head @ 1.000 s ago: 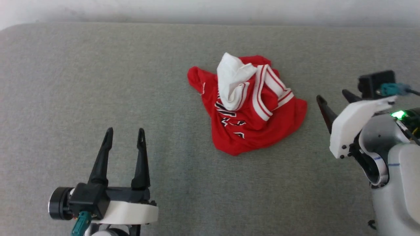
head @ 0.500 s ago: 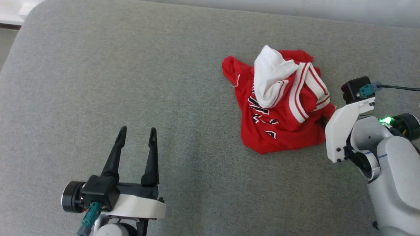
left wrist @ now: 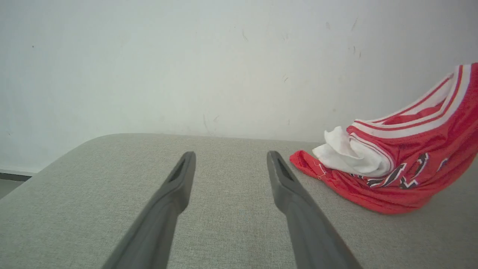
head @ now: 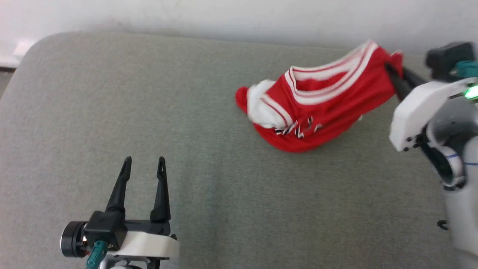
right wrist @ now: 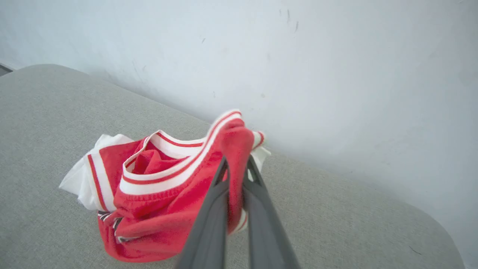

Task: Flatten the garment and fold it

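The garment (head: 317, 112) is a red jersey with white sleeves and red-and-white striped trim, bunched at the far right of the grey cushion. Its right end is lifted off the surface while its left end, with a white sleeve (head: 261, 106), still rests down. My right gripper (head: 392, 73) is shut on the raised red fabric near the striped trim; the right wrist view shows the cloth (right wrist: 164, 186) pinched between its fingers (right wrist: 209, 213). My left gripper (head: 142, 164) stands open at the lower left, well apart from the garment (left wrist: 403, 164), with nothing between its fingers.
The grey fabric surface (head: 149, 104) spreads wide to the left and front of the garment. A pale wall (head: 224, 15) runs along its far edge. The surface's rounded corner (head: 33, 45) is at the far left.
My right gripper has closed on the garment's right edge and lifted it up and to the right, stretching the bundle. The head camera shifted. The left gripper stayed open and in place.
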